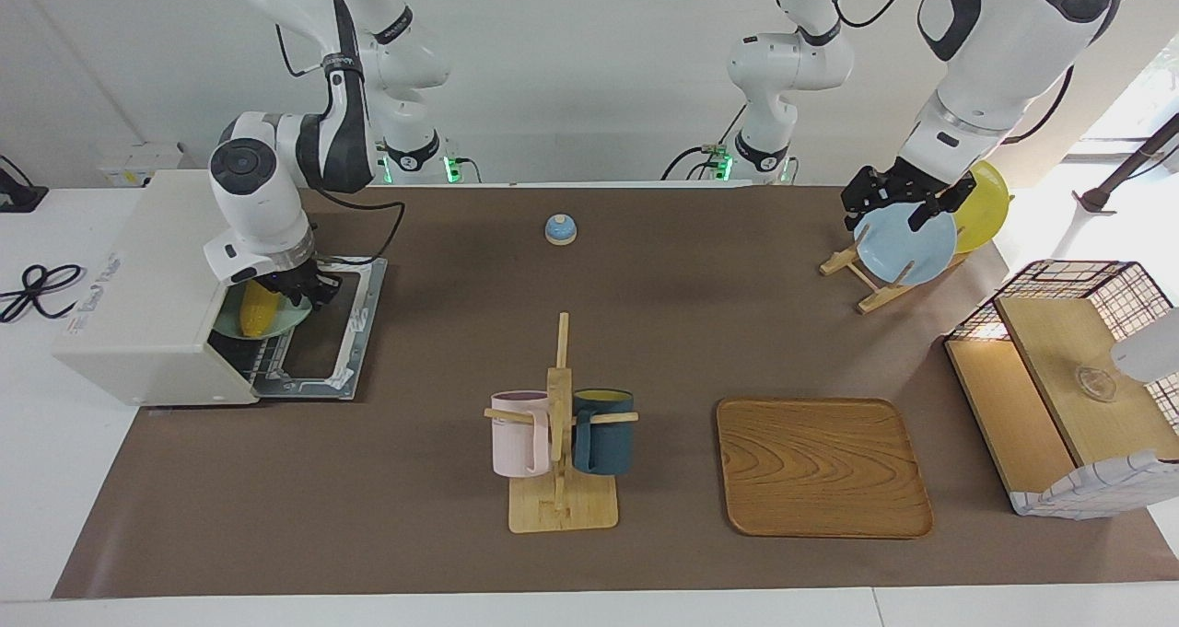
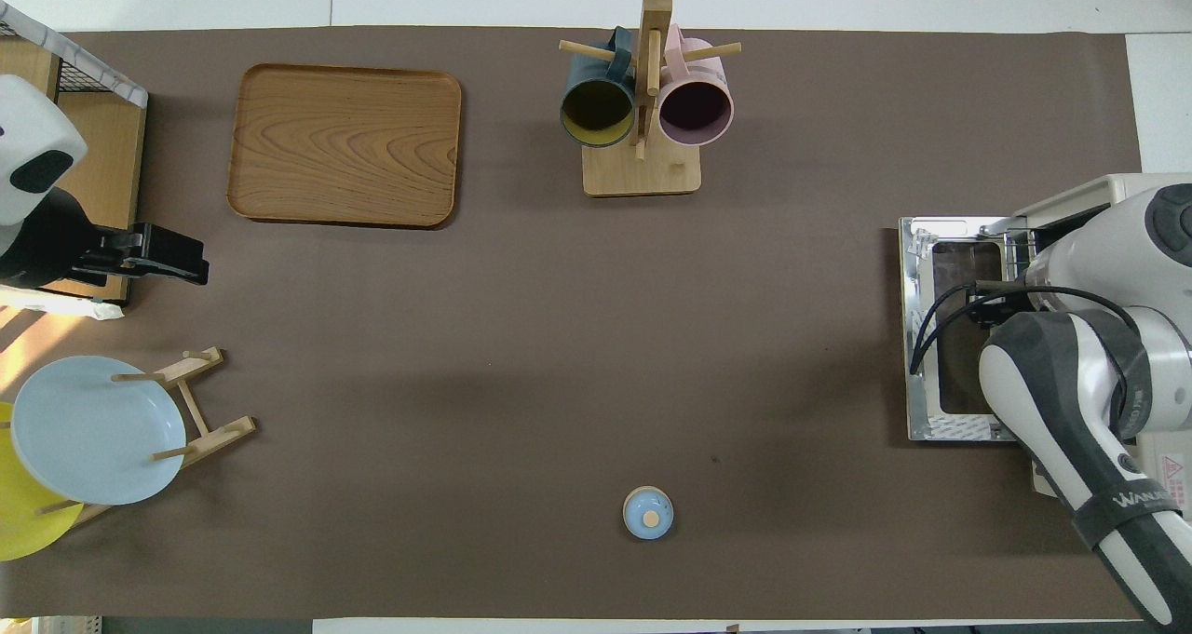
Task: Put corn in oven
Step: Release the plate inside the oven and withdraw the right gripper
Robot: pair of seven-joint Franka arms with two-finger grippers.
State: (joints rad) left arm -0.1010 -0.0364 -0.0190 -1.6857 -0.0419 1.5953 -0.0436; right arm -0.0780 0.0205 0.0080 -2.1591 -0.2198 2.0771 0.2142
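Corn (image 1: 259,308), bright yellow, lies on a pale green plate (image 1: 293,319) at the mouth of the oven (image 1: 147,305), over the wire rack, with the glass door (image 1: 333,330) dropped flat onto the table. The right gripper (image 1: 297,288) is down at the plate's edge just beside the cob; whether its fingers are parted or closed on anything cannot be told, and in the overhead view the arm hides them.

Close to the robots, a small blue bell (image 1: 560,229) sits mid-table. Toward the left arm's end, a wooden plate rack (image 1: 861,277) holds 2 upright plates, a light blue plate (image 1: 904,246) and a yellow plate (image 1: 984,205). The left gripper (image 2: 140,255) hangs in the air above the table beside the crate; its fingers are wide open with nothing between them.

Farther from the robots stand a mug tree (image 1: 560,443) with 2 mugs, a pink mug (image 1: 519,434) and a dark teal mug (image 1: 603,430), a wooden tray (image 1: 822,467), and a wire-framed wooden crate (image 1: 1068,388) at the left arm's end.
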